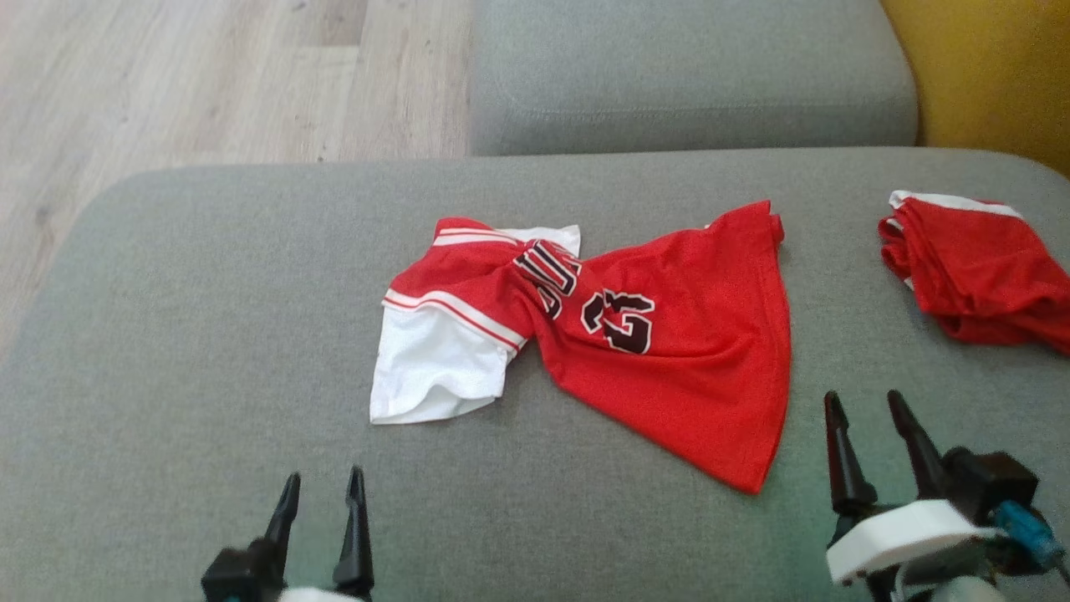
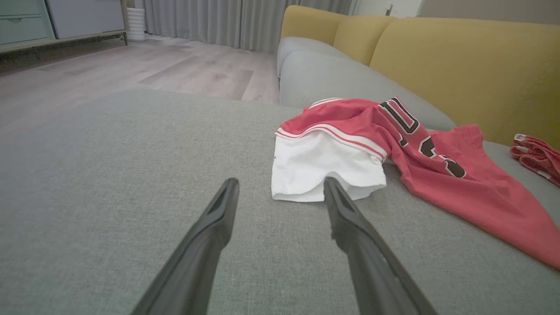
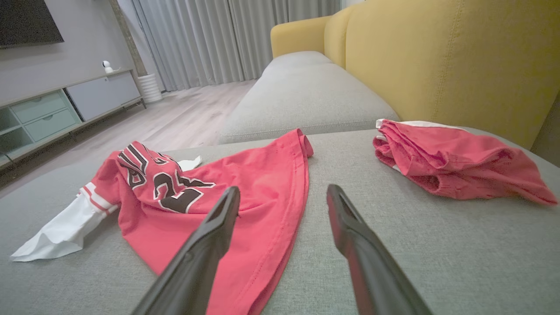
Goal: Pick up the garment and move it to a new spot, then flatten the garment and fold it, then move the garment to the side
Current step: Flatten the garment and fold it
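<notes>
Head view, garment: red mesh basketball jersey with white sleeve and black lettering (image 1: 669,351) lies mid-cushion on the grey woven sofa seat (image 1: 209,334), twisted at the chest, with the hem fanned out to the near right.
Head view, tools: left gripper (image 1: 323,478) and right gripper (image 1: 863,398) hover near the front edge, jaws apart and holding nothing.
Head view, cut off: crumpled second red garment (image 1: 978,267) at far right runs out of frame.
Left wrist view, target: left gripper (image 2: 281,183) points at the white sleeve's near edge and is not touching the jersey (image 2: 459,188).
Right wrist view, target: right gripper (image 3: 283,190), spread wide, sits over bare cushion to the right of the jersey's (image 3: 271,175) hem.
Step (judged): flatten the jersey. Pinch the sleeve edge and the hem corner through one layer only, then pull apart to undo the twist.
Unclear: the lettering is folded and cannot be read in full. The neckline and part of the other sleeve are buried in the bunch.
</notes>
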